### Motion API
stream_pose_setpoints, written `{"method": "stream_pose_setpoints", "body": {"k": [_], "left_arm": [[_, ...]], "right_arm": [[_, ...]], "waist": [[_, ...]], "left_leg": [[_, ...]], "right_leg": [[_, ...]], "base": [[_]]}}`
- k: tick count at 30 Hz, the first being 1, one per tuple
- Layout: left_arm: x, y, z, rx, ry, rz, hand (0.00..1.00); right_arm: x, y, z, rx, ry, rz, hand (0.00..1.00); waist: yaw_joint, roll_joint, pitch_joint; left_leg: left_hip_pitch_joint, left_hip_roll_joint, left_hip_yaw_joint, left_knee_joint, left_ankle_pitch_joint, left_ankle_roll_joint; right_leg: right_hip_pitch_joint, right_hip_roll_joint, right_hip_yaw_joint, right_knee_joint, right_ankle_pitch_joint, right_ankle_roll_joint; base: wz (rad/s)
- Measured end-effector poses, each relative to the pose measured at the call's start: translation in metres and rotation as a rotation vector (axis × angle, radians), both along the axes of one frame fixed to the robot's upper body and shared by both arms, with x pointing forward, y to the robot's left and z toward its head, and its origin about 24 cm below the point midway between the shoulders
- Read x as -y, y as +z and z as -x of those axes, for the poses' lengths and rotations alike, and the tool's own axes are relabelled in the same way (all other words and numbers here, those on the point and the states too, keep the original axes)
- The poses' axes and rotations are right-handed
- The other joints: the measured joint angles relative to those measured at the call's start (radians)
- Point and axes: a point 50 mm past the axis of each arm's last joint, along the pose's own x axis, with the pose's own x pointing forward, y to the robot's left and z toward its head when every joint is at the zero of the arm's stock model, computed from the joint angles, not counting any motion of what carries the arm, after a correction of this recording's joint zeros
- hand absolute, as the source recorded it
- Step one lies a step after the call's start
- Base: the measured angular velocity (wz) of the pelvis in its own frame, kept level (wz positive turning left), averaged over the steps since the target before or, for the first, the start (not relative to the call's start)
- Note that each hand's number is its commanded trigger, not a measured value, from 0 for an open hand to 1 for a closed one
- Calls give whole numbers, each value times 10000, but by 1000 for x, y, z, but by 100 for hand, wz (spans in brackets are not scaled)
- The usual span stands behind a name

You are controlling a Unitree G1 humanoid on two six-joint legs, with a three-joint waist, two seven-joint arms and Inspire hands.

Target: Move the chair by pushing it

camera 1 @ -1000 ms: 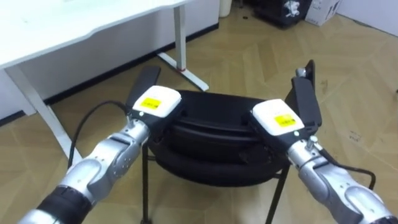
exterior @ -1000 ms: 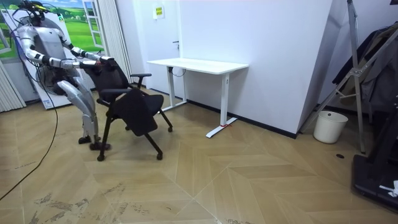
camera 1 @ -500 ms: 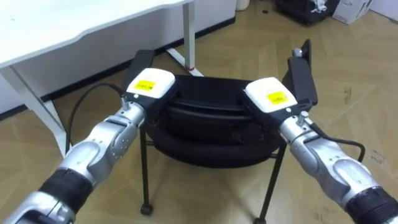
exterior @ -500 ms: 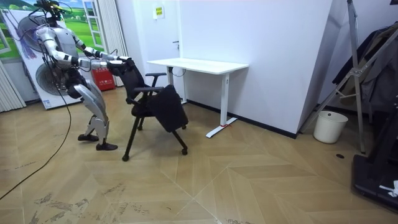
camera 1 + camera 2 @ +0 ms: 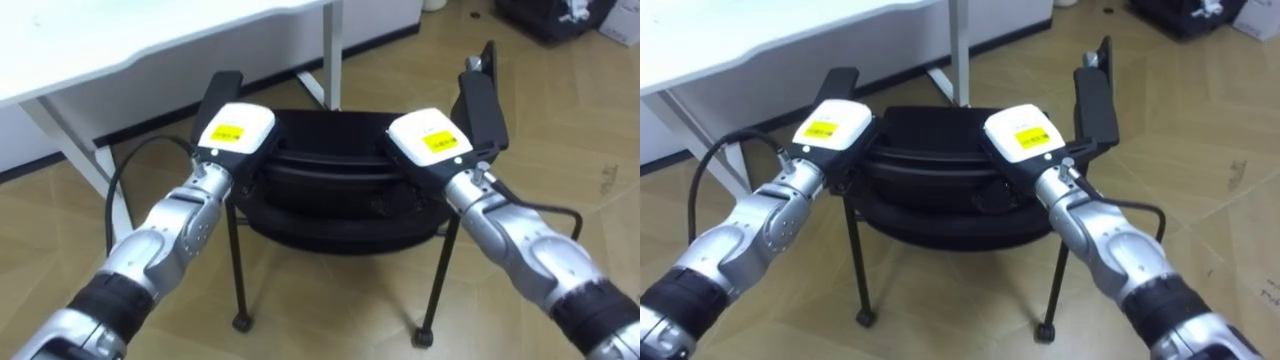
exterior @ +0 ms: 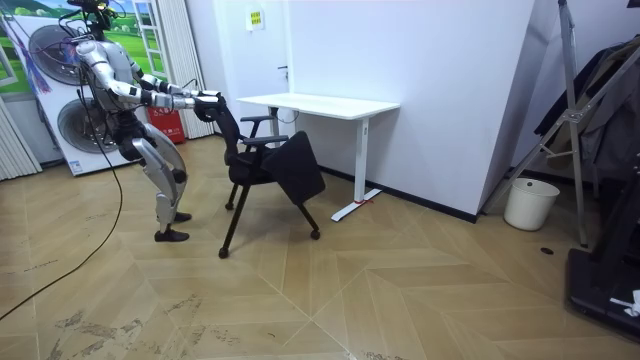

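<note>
Since the frame a second before, the chair (image 6: 270,165) had rolled along the floor (image 6: 330,290) toward the room view's right and now stood just beside the near end of the white counter (image 6: 320,103). The robot had walked after it and was caught in mid-stride behind it, with both arms stretched out.

From the head camera, the black chair (image 5: 340,190) stood upright on its legs directly ahead. Its front pointed away from the robot, toward the counter (image 5: 120,40). The backrest (image 5: 330,160) was the nearest part, and its top edge ran left to right across the view. Two armrests (image 5: 222,90) reached forward from it toward the counter, one on each side.

The left robot hand (image 5: 232,135) sat on the left end of the backrest's top edge. The right robot hand (image 5: 432,140) sat on the right end, level with it. Each showed only its back. The fingers went over the far side of the backrest, so whether they curled round it or pressed flat could not be told.

Wooden floor (image 5: 330,310) lay under the chair. A counter leg (image 5: 333,50) stood just beyond the backrest. In the room view, a white bin (image 6: 530,203) stood well apart by the wall on the room view's right.
</note>
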Motion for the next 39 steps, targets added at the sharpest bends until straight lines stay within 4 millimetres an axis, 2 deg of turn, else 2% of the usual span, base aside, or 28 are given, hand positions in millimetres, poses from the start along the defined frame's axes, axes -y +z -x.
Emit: {"method": "stream_pose_setpoints", "body": {"k": [3, 6, 8, 10, 11, 12, 13, 15, 19, 20, 21, 22, 23, 24, 25, 26, 27, 28, 29, 30, 31, 32, 33, 34, 36, 37, 38, 39], "left_arm": [[0, -3, 5, -33, 89, 64, 100], [0, -1, 5, 20, 132, 85, 100], [0, 0, 5, 68, 160, 102, 100], [-1, 2, 4, 87, 143, 63, 100], [-2, 4, 3, 83, 130, -13, 100], [-2, 4, 3, 72, 104, -60, 100], [-3, 5, 2, 87, 109, -108, 100], [-4, 6, 2, 87, 126, -119, 100], [-4, 7, 3, 47, 134, -214, 100], [-6, 8, 4, 58, 157, -330, 100], [-8, 9, 5, -24, 127, -411, 100], [-11, 7, 8, -118, 189, -460, 100], [-11, 6, 8, -189, 179, -507, 100], [-11, 6, 8, -327, 161, -595, 100], [-11, 4, 8, -394, 155, -641, 100], [-11, 2, 8, -501, 195, -706, 100], [-10, -3, 10, -685, 208, -713, 100], [-9, -10, 14, -900, 278, -694, 100], [-9, -12, 16, -962, 326, -682, 100], [-10, -12, 17, -959, 348, -691, 100], [-11, -11, 16, -924, 353, -707, 100], [-12, -9, 16, -872, 344, -712, 100], [-14, -8, 16, -841, 346, -745, 100], [-15, -8, 16, -838, 354, -754, 100], [-22, -7, 19, -790, 515, -745, 100], [-23, -8, 19, -790, 602, -658, 100], [-22, -9, 20, -825, 639, -617, 100], [-22, -10, 20, -844, 660, -559, 100]], "right_arm": [[-1, -2, 2, -70, 54, 16, 100], [-1, -1, 1, 1, 72, 49, 100], [-1, 1, 1, 49, 86, 33, 100], [-2, 1, 0, 51, 75, 3, 100], [-3, 0, 0, 36, 46, -39, 100], [-4, -1, 0, -11, 23, -113, 100], [-4, -1, 0, -7, 24, -152, 100], [-5, -1, 0, 27, 30, -140, 100], [-8, -3, 1, -103, 22, -256, 100], [-9, -4, 1, -144, 50, -290, 100], [-12, -6, 2, -244, 82, -367, 100], [-16, -10, 4, -358, 123, -393, 100], [-16, -11, 4, -407, 128, -381, 100], [-17, -14, 5, -553, 76, -467, 100], [-17, -16, 6, -637, 55, -480, 100], [-18, -19, 7, -785, 57, -493, 100], [-17, -25, 9, -1005, 47, -552, 100], [-18, -31, 12, -1222, 60, -576, 100], [-18, -32, 13, -1276, 82, -569, 100], [-19, -33, 13, -1263, 127, -557, 100], [-20, -32, 12, -1223, 147, -570, 100], [-21, -30, 11, -1116, 165, -611, 100], [-22, -29, 10, -1030, 206, -600, 100], [-24, -28, 10, -986, 220, -575, 100], [-30, -28, 11, -832, 288, -557, 100], [-32, -27, 11, -732, 344, -513, 100], [-34, -27, 12, -724, 388, -503, 100], [-31, -26, 11, -688, 368, -412, 100]], "waist": [[20, 123, 0], [249, 168, -19], [414, 220, -38], [500, 254, -41], [514, 283, -28], [578, 264, -25], [629, 211, -17], [711, 143, -61], [773, -172, -110], [785, -241, -151], [877, -385, -244], [845, -439, -315], [773, -413, -321], [646, -471, -308], [561, -506, -314], [463, -514, -290], [450, -512, -220], [616, -507, -188], [704, -448, -183], [816, -326, -140], [849, -272, -109], [970, -176, -47], [1208, -72, 22], [1291, -35, 24], [1395, -30, -4], [1350, 18, -80], [1371, -15, -171], [1424, 219, -233]], "left_leg": [[-10, -73, 637, -980, 91, 94], [-116, -79, 1279, -1064, 253, 260], [-115, -99, 1416, -1083, 363, 427], [-109, -220, 1407, -1043, 388, 471], [-96, -258, 1430, -1061, 368, 556], [-65, -279, 1470, -1017, 323, 1039], [-15, -374, 1466, -1038, 286, 1097], [20, -451, 1518, -1103, 272, 1117], [245, -740, 1638, -1429, 188, 1254], [274, -779, 2107, -1442, 65, 1444], [295, -864, 2235, -1393, -75, 1694], [323, -922, 2059, -1219, -265, 1708], [325, -970, 1857, -1098, -367, 1715], [389, -1208, 1350, -949, -502, 1706], [439, -1300, 1038, -911, -555, 1735], [561, -1416, 646, -761, -685, 1774], [876, -1528, 546, -643, -858, 1768], [1290, -1612, 455, -643, -1048, 1672], [1407, -1614, 337, -646, -1106, 1621], [1492, -1611, -46, -651, -1163, 1527], [1492, -1614, -271, -662, -1181, 1495], [1531, -1611, -639, -738, -1211, 1439], [1606, -1593, -1022, -821, -1251, 1334], [1622, -1573, -1236, -837, -1254, 1294], [1716, -1475, -2017, -894, -1303, 726], [1609, -1319, -2304, -638, -1431, 500], [1475, -1227, -2353, -452, -1529, 304], [1453, -941, -2178, -438, -1475, 207]], "right_leg": [[516, 213, -292, -381, -14, 25], [660, 237, -729, -511, -63, 118], [709, 236, -1156, -500, -122, 235], [817, 230, -1714, -419, -269, 517], [885, 228, -1943, -288, -439, 843], [932, 215, -2021, -166, -649, 1239], [948, 152, -2002, -88, -752, 1434], [950, 56, -2028, -75, -868, 1652], [1158, -173, -2237, -85, -964, 1827], [1227, -279, -2466, 28, -1089, 2072], [1195, -444, -2483, 418, -1208, 2352], [1047, -645, -2330, 1300, -1083, 2813], [898, -741, -2087, 1911, -923, 3096], [431, -913, -1358, 3294, -362, 3160], [179, -968, -1050, 4046, 39, 3058], [-386, -1240, -526, 5511, 1156, 2854], [-610, -1748, -175, 7038, 2025, 2383], [-634, -2001, 463, 8148, 2131, 2240], [-613, -2009, 716, 8365, 2143, 2249], [-617, -2048, 1013, 8280, 2153, 2287], [-632, -2104, 1062, 8046, 2115, 2294], [-772, -2163, 1191, 7410, 1857, 2333], [-1009, -2155, 1320, 6538, 1445, 2392], [-1124, -2129, 1343, 6009, 1173, 2444], [-1223, -1933, 1480, 2574, 388, 2596], [-1254, -1732, 1600, 1553, 636, 2316], [-1170, -1519, 1486, 1448, 549, 2138], [-853, -1362, 1046, 1179, 649, 1834]], "base": [[12], [0], [-10], [3], [6], [6], [0], [0], [14], [4], [4], [8], [41], [54], [69], [64], [45], [16], [0], [11], [15], [0], [-5], [0], [44], [68], [56], [36]]}}
